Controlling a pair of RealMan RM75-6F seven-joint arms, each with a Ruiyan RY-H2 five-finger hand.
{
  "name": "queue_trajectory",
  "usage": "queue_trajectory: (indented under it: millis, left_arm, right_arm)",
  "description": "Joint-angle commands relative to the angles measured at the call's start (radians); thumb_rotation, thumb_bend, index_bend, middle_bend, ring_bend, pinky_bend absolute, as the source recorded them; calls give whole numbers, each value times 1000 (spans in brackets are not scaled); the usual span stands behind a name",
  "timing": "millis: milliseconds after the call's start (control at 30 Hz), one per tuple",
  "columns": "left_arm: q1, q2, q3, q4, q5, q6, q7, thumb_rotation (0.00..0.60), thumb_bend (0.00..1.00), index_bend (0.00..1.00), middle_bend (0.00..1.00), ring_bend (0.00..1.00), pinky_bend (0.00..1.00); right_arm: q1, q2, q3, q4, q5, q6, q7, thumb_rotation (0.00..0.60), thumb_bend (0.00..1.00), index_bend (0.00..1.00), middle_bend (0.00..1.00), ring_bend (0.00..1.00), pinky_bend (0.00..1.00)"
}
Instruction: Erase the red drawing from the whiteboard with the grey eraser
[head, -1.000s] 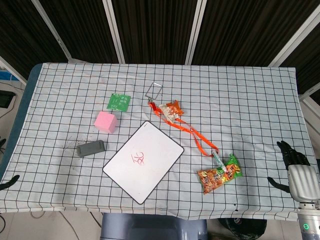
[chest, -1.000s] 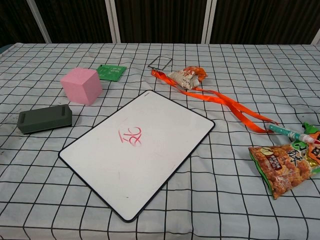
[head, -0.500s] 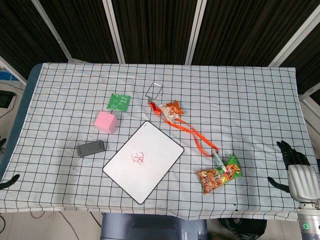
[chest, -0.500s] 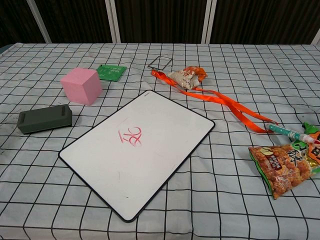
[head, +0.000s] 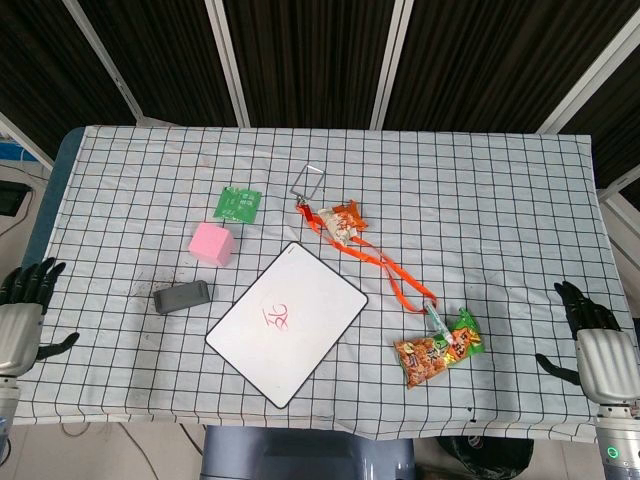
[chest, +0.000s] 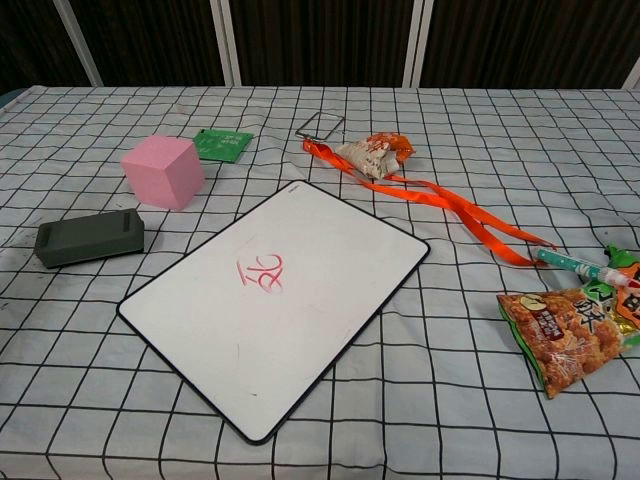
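- Checked white cloth covers the surface (head: 500, 200) in the head view; the whiteboard (head: 310, 340) lies tilted near the front edge, the red drawing (head: 274, 318) at its middle.
- Just left of the board, apart from it, sits the grey eraser (head: 181, 297), with a pink cube (head: 212, 243) behind it and a green packet (head: 238, 204) further back.
- An orange ribbon (head: 385, 270) runs from a small snack bag (head: 342, 222) by a wire clip (head: 307, 183) down to one snack bag (head: 438, 352) at the right.
- At the left edge the left hand (head: 20, 318) hangs off the surface, its fingers (head: 30, 280) spread and empty.
- At the right edge the right hand (head: 600, 350) does likewise, fingers (head: 580, 300) apart, holding nothing.
- From the chest view, neither hand shows. The whiteboard (chest: 330, 290) fills the middle, the red drawing (chest: 260, 272) untouched on it.
- The grey eraser (chest: 88, 238) lies flat to the board's left, near the pink cube (chest: 163, 171), touching neither.
- The orange ribbon (chest: 450, 205) trails toward the snack bag (chest: 565, 335) at the right.
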Motion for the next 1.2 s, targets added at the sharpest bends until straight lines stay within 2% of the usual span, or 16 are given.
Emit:
queue_trajectory:
  millis: [33,233,467,800,967,1200]
  left_arm:
    - [-70,-31,-34,-4,-60,-93,38,600,135,0,26,0,0]
    - [-135,-101,-64,13,-142,-147,130,600,98,3,70,0,0]
    - [-190,-200,-57,88,-220,-207,193,600,71,77,157,0,0]
    - [-233,-326,-29,226,-215,-223,236,600,128,176,211,0,0]
    - [-248,-367,-11,251,-204,-227,258,600,135,206,243,0,0]
    - [-267,-407,-13,269,-203,-220,287,600,154,238,274,0,0]
  right_arm:
    - [0,0,0,0,0,0,-1,600,155,7,114,206,223]
    - [1,-1,0,0,1,-2,-3,600,155,7,114,205,224]
    - [1,0,0,0,2,-2,-1,600,156,7,114,206,223]
    - [1,4,3,1,8,-6,8,600,156,7,114,206,224]
    - [2,5,3,1,8,-6,9,600,155,7,114,206,224]
    - [2,7,4,1,9,-7,13,600,155,7,114,206,224]
